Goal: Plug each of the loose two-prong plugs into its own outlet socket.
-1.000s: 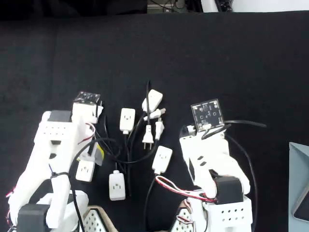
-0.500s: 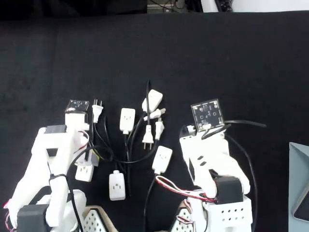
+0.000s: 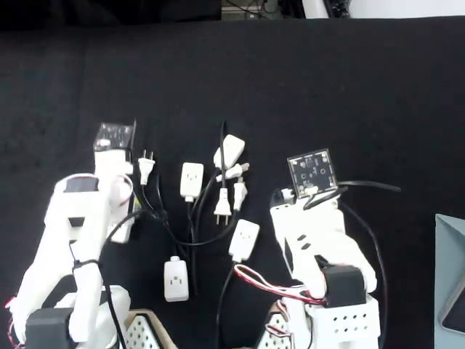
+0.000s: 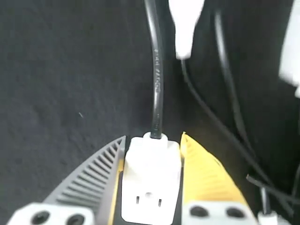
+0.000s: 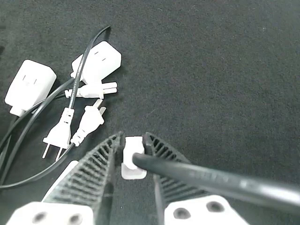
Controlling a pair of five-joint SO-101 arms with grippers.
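The left hand (image 4: 153,138) was clenched on a white outlet socket (image 4: 151,183), slotted face toward the wrist camera. The socket's black cord (image 4: 156,70) ran away over the black tabletop (image 4: 61,70). The right hand (image 5: 133,137) grasped a small white plug (image 5: 131,168). Two loose plugs, a first plug (image 5: 57,135) and a second plug (image 5: 88,123), lay side by side near the right hand. A free socket (image 3: 191,179) lay between the arms.

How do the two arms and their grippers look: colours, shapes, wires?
Both arms, left arm and right arm, are white blocky shells with thin red and black wires. The left gripper has one grey ribbed finger and one yellow one; the right gripper has two dark ribbed fingers.
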